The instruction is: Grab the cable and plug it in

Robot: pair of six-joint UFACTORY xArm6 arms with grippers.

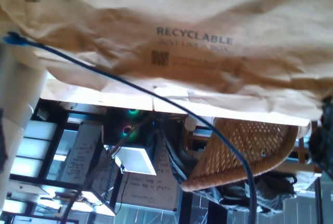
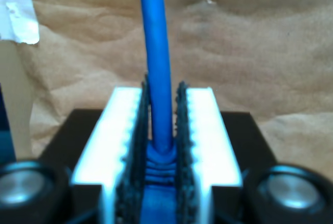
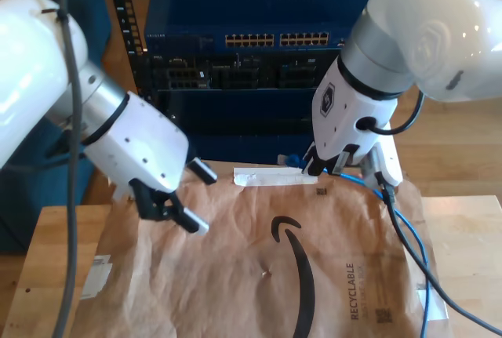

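The thin bright blue Ethernet cable (image 2: 157, 73) is pinched between the white ridged fingers (image 2: 213, 130) of my second gripper (image 2: 161, 130), running away from the jaws over the crumpled brown paper sheet (image 2: 260, 52). My first gripper's jaws are spread; the cable's blue plug end (image 1: 13, 39) is at my second gripper's jaws.

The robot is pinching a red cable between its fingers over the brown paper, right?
Not quite: the cable is blue, not red. The second wrist view shows my second gripper shut on it above the brown paper.
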